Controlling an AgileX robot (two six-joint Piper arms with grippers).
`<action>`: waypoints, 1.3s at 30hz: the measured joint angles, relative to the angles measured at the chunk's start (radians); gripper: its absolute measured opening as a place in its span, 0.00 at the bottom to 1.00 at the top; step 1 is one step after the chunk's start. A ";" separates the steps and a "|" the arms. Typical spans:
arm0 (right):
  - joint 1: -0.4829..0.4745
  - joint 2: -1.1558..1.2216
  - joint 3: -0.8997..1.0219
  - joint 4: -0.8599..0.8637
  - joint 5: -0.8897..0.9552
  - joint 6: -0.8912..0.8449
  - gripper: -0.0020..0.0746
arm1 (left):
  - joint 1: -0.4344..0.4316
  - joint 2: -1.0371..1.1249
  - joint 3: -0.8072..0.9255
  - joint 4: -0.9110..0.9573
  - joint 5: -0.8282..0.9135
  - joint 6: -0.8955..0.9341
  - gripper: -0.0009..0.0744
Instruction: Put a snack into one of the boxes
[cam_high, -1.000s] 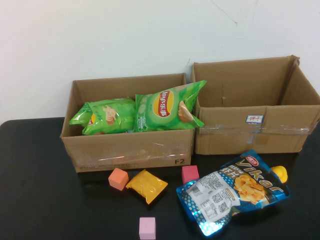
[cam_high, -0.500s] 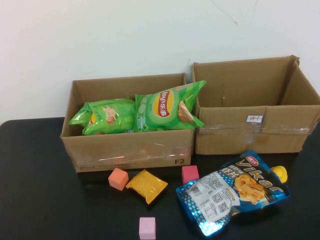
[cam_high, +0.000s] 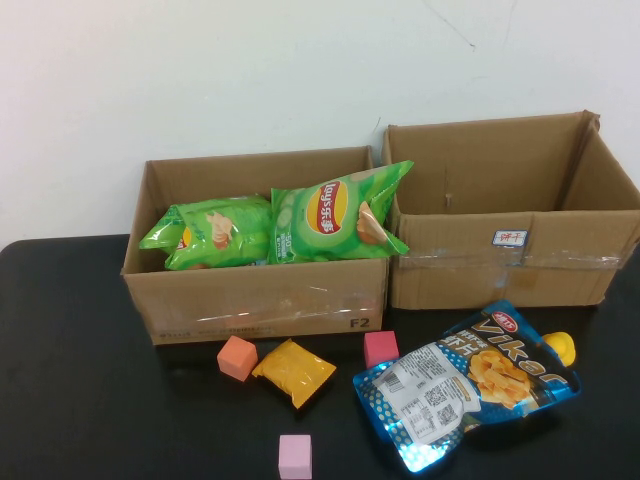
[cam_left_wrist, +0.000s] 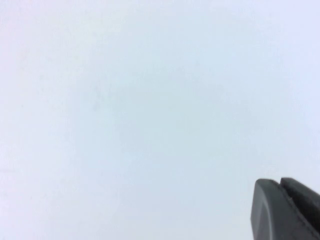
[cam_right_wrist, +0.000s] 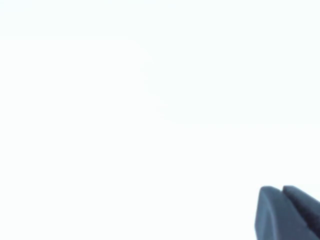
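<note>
from the high view neither arm reaches over the black table (cam_high: 80, 400), so nothing here lies near a hand. two open cardboard boxes stand side by side against the white wall. the left box (cam_high: 255, 300) holds two green chip bags (cam_high: 335, 215); the right box (cam_high: 510, 265) shows only its bare inner walls. in front of the right box lies a blue snack pouch (cam_high: 465, 385) flat on the table, a yellow cap (cam_high: 560, 347) peeking out behind it. a small yellow packet (cam_high: 293, 372) lies in front of the left box, between an orange cube (cam_high: 237, 357) and a magenta cube (cam_high: 380, 348); a pink cube (cam_high: 295, 456) sits nearer the robot.

left wrist view: the left gripper (cam_left_wrist: 286, 210) shows as dark fingers pressed together, holding nothing, against plain white wall.

right wrist view: the right gripper (cam_right_wrist: 287, 212) looks the same, closed tight and empty, facing blank white.
</note>
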 joint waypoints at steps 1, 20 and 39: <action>0.000 0.000 0.000 -0.002 0.002 0.006 0.02 | 0.000 0.000 0.000 -0.012 -0.014 0.000 0.01; 0.000 0.255 -0.339 -0.435 0.777 0.173 0.02 | 0.000 0.165 -0.409 -0.031 0.640 -0.051 0.01; 0.000 0.754 -0.389 -0.313 0.973 0.203 0.02 | 0.000 0.517 -0.431 -0.057 0.862 0.005 0.01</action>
